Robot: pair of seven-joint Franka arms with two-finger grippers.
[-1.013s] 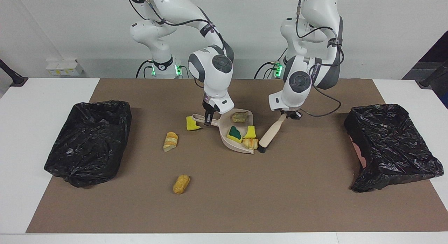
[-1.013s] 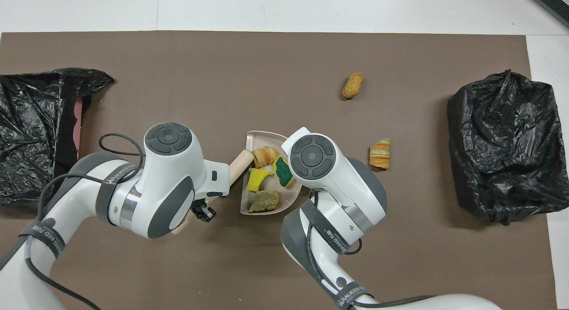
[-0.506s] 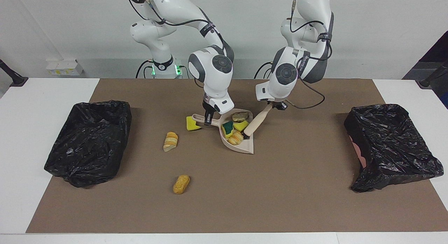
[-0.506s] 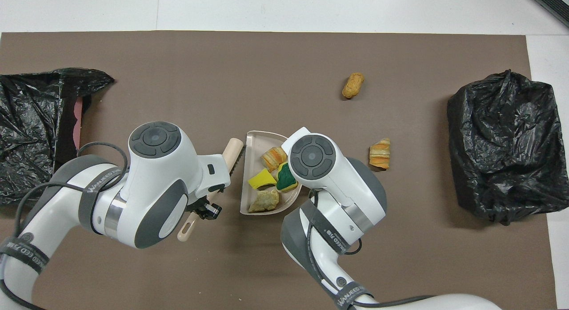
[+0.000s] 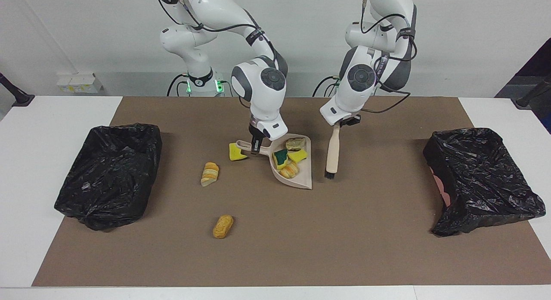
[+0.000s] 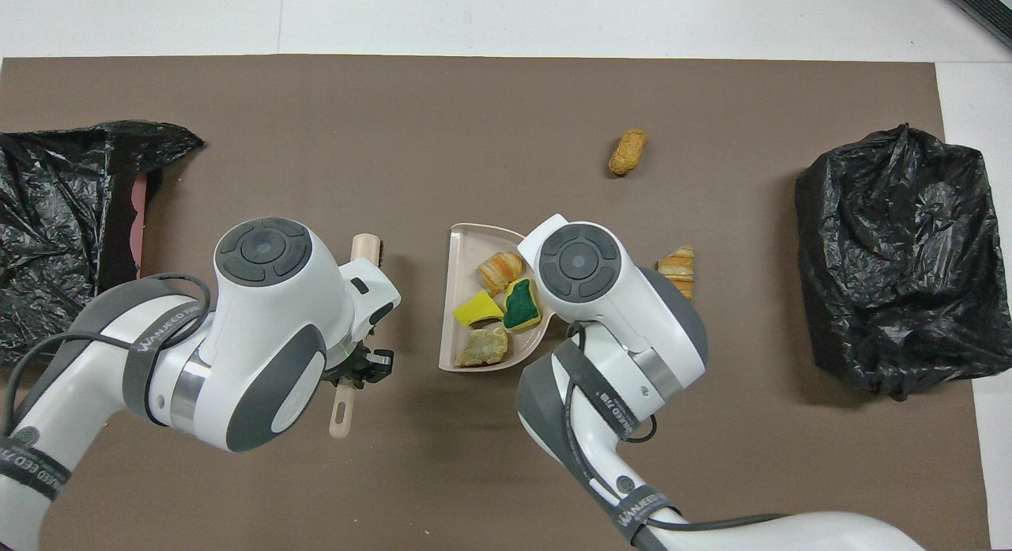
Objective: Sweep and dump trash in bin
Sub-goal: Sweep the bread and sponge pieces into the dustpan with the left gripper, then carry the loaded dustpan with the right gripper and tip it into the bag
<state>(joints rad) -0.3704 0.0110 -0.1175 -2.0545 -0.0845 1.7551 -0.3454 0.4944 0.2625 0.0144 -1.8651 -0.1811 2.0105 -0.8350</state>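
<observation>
Pinching the dustpan [image 5: 297, 173] handle, the right gripper [image 5: 257, 144] sits at nine o'clock of four trash [image 5: 289, 158] scraps, while the left gripper [image 5: 338, 124] clamps the brush [image 5: 332, 156] at the pan's three o'clock.

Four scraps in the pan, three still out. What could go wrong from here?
1. The dustpan holds four loose scraps; tilting it on the way to a bag could spill them over its open edge.
2. A yellow chunk lies right beside the pan's handle under the right gripper, awkward for the brush in the left gripper.
</observation>
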